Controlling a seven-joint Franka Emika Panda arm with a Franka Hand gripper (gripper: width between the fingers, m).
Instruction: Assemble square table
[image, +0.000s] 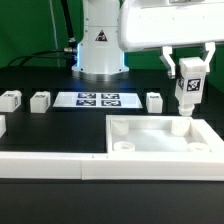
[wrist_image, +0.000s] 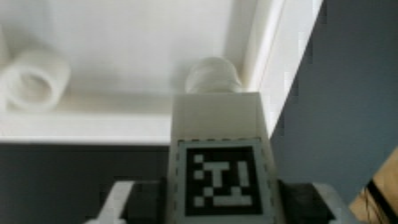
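Note:
The white square tabletop (image: 165, 140) lies on the black table at the exterior view's right, raised edges up, with round corner sockets. My gripper (image: 189, 75) is shut on a white tagged leg (image: 188, 95) and holds it upright over the near right corner socket (image: 181, 127); the leg's lower end is at or just above that socket. In the wrist view the held leg (wrist_image: 221, 150) shows its tag between my fingers (wrist_image: 128, 200), and two sockets (wrist_image: 214, 75) (wrist_image: 32, 80) of the tabletop (wrist_image: 125, 110) show beyond it.
Three loose white legs (image: 10, 99) (image: 40, 101) (image: 154, 101) lie across the table's middle. The marker board (image: 98, 99) lies between them, before the robot base (image: 98, 50). A long white rail (image: 45, 166) runs along the front left.

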